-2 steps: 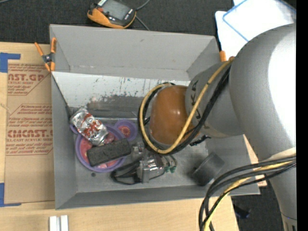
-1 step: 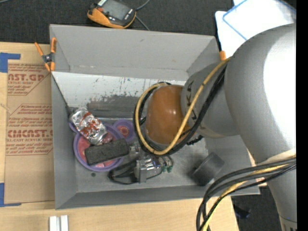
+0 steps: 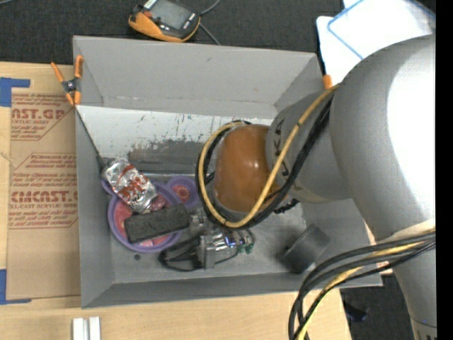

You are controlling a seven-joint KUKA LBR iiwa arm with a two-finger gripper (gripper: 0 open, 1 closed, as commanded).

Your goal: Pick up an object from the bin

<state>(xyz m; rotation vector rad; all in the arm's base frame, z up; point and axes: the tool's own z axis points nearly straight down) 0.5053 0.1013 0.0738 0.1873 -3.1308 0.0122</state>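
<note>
Black block (image 3: 157, 224) — in purple bowl (image 3: 112, 222) — just left of the gripper (image 3: 211, 246).

Handheld device: orange and black (image 3: 164, 18), lying flat at the upper left of the frame, just beyond the far wall of the bin (image 3: 191, 69) and apart from it.
Cable: thin and pale (image 3: 212, 4), curving from the device's right end towards the top edge.
Dark surface: black mat or floor (image 3: 283, 13) across the top of the frame, under the device.
White sheet: flat, blue-edged (image 3: 382, 20), upper right, tilted.
Pale strip: small, light-coloured (image 3: 88, 326), at the bottom left edge; what it is cannot be told.
Crumpled wrapper: silver and red (image 3: 131, 183), left part of the bin.
Grey roll: dark, stubby (image 3: 304, 248), lower right of the bin floor, alone.
</note>
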